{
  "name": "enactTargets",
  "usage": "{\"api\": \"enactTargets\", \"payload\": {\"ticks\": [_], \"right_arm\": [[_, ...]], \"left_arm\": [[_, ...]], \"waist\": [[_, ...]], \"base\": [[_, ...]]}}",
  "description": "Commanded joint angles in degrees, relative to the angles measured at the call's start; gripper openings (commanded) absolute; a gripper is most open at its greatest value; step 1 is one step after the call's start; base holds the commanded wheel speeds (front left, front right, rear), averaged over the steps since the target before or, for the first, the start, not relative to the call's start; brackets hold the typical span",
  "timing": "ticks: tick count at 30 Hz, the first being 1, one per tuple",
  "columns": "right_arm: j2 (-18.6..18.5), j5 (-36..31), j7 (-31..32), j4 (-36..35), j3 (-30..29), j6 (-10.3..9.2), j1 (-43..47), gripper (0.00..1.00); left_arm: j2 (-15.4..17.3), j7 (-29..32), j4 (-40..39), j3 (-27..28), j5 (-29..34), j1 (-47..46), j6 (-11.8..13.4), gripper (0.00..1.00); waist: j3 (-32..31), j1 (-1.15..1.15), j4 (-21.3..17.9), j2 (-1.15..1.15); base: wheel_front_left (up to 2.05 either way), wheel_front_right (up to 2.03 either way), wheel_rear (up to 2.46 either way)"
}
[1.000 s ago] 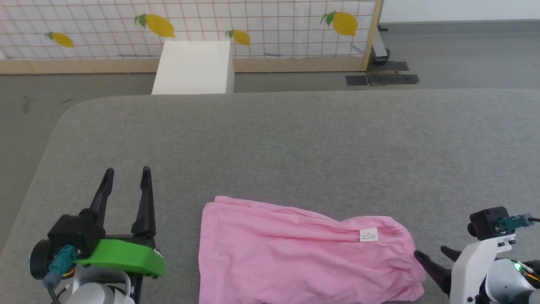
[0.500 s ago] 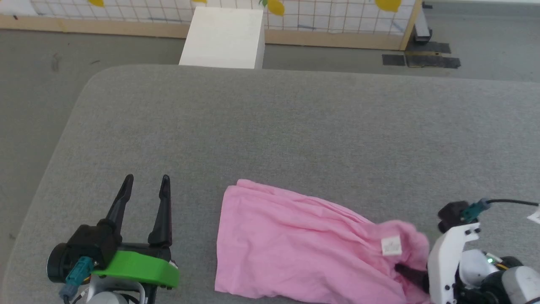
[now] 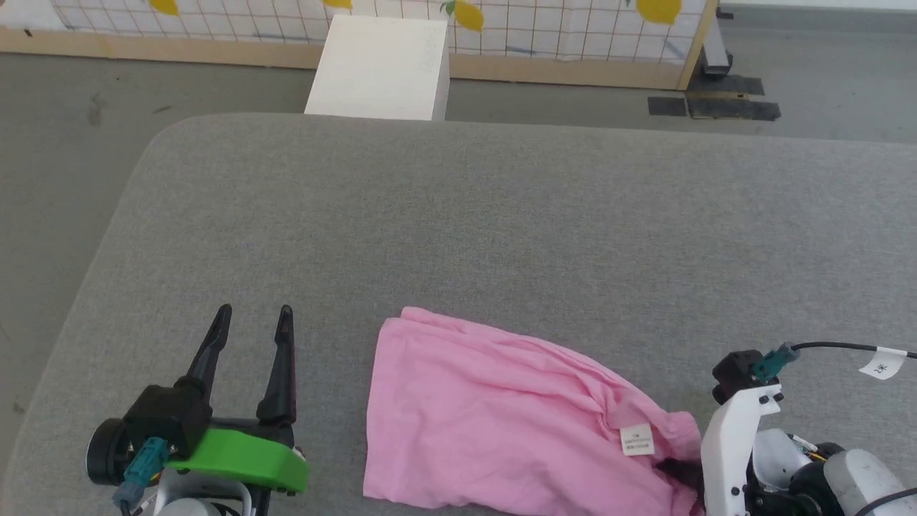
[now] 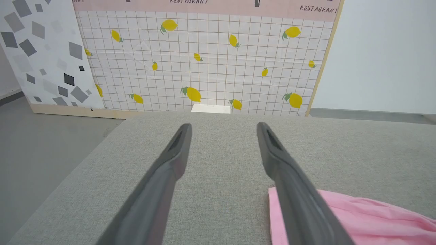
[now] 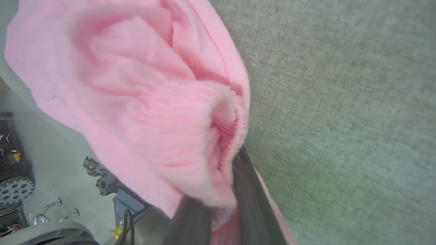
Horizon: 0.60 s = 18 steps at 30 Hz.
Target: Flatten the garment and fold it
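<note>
At garment (image 3: pixel 501 416) edge, right gripper (image 5: pixel 234 172) clamped on it, fingertips hidden; left gripper (image 3: pixel 252 317) wide.

Your left gripper (image 3: pixel 256 311) had black fingers (image 3: pixel 281 365) on a green mount (image 3: pixel 243 462); your right wrist bracket (image 3: pixel 727 444) was white, its cable (image 3: pixel 831 346) tagged

Open grey surface (image 3: pixel 501 229) beyond the garment (image 3: pixel 487 423), white block (image 3: pixel 380 68) past its far edge
</note>
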Motion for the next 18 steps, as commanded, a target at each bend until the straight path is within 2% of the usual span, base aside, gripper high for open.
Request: {"api": "enactTargets", "payload": {"ticks": [1,6,10,18], "right_arm": [[0.46,0.97,-0.42,0.01,0.86,-0.08,0.27,0.00],[-0.88,3.43,-1.00,-2.61,-1.65,-0.08,-0.02,0.00],[-2.13,4.62,0.27,-3.17,-6.30,-0.08,1.00,0.00],[-3.85,6.32,4.65,-0.43,-21.44,-0.08,3.57,0.00]], "left_arm": [[-0.03,-0.21,0.11,0.07,0.24,1.01,-0.21,1.00],[0.16,0.01,-0.11,-0.05,0.27,1.73,0.24,1.00],[0.37,0.18,-0.48,-0.13,0.28,2.46,0.62,1.00],[0.65,0.57,-1.01,-0.40,0.22,3.29,1.13,1.00]], "waist": [[-1.00,0.00,-0.66,0.39],[-2.64,0.00,-1.57,0.39],[-3.47,0.00,-2.21,0.39],[-3.86,0.00,-3.13,0.39]], "base": [[0.00,0.00,0.00],[0.00,0.00,0.00],[0.00,0.00,0.00],[0.00,0.00,0.00]]}}
